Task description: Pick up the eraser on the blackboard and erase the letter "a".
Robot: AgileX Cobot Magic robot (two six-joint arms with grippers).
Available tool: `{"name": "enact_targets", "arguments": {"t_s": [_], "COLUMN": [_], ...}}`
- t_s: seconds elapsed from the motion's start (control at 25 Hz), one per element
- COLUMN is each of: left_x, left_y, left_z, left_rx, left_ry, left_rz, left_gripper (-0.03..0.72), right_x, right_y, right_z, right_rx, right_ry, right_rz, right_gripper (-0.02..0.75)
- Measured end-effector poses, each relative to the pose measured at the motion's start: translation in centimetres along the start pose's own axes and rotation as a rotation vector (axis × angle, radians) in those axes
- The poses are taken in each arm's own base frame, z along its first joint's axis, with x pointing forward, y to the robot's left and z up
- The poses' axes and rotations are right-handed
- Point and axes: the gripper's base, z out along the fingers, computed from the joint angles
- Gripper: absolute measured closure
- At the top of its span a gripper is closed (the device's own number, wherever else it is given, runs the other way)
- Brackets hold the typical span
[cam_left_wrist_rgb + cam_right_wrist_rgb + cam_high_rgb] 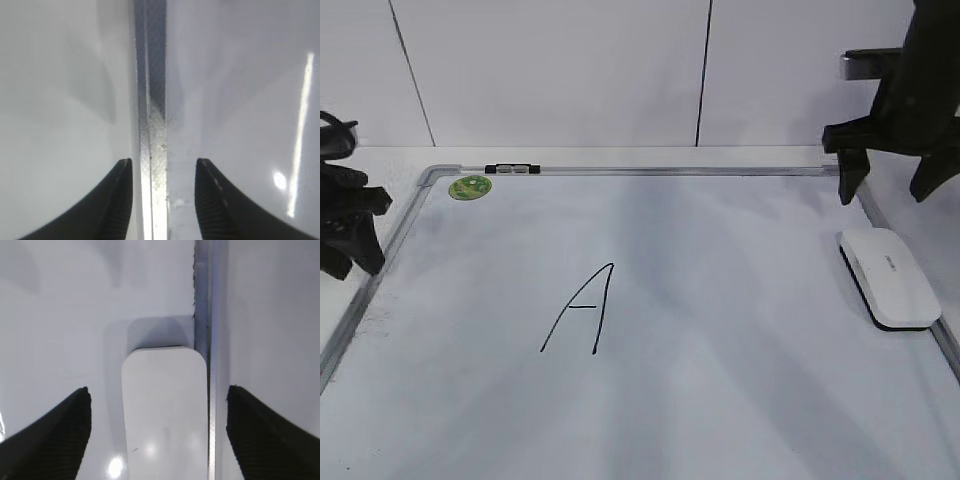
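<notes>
The white eraser (888, 277) lies flat on the blackboard (720, 400), a white board with a grey frame, against its right edge. My right gripper (887, 185) hangs open above the board's far right corner, just beyond the eraser. In the right wrist view the eraser (165, 410) lies between and below the open jaws (157, 392), beside the frame (202, 340). My left gripper (350, 265) is open and empty over the board's left frame (152, 150), its jaws (164, 165) straddling it. No lowercase "a" is in view; a tall capital "A" (582, 310) stands mid-board.
A round green magnet (470, 187) sits in the board's far left corner. A small black and grey clip (510, 169) sits on the top frame. A white panelled wall stands behind the board.
</notes>
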Motion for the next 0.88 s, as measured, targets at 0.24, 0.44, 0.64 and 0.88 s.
{"name": "enact_targets", "arguments": {"t_s": [0.24, 0.44, 0.64, 0.88], "left_x": [-0.5, 0.6, 2.6, 5.6], "left_y": [-1.6, -3.1, -4.2, -5.3], "left_z": [-5.6, -10.9, -15.3, -19.8], "left_rx": [0.026, 0.054, 0.062, 0.065], "left_ry": [-0.034, -0.124, -0.238, -0.361], "left_rz": [0.048, 0.083, 0.117, 0.153], "left_gripper": [0.411, 0.449, 0.452, 0.453], "right_x": [0.6, 1.3, 2.8, 6.3], "right_y": [-0.3, -0.6, -0.9, -2.0], "right_z": [-3.4, -6.2, -10.4, -17.0], "right_rx": [-0.027, -0.049, -0.097, -0.124], "right_ry": [-0.071, -0.134, -0.226, -0.386], "right_rz": [0.014, 0.025, 0.044, 0.057], "right_gripper": [0.087, 0.146, 0.188, 0.192]}}
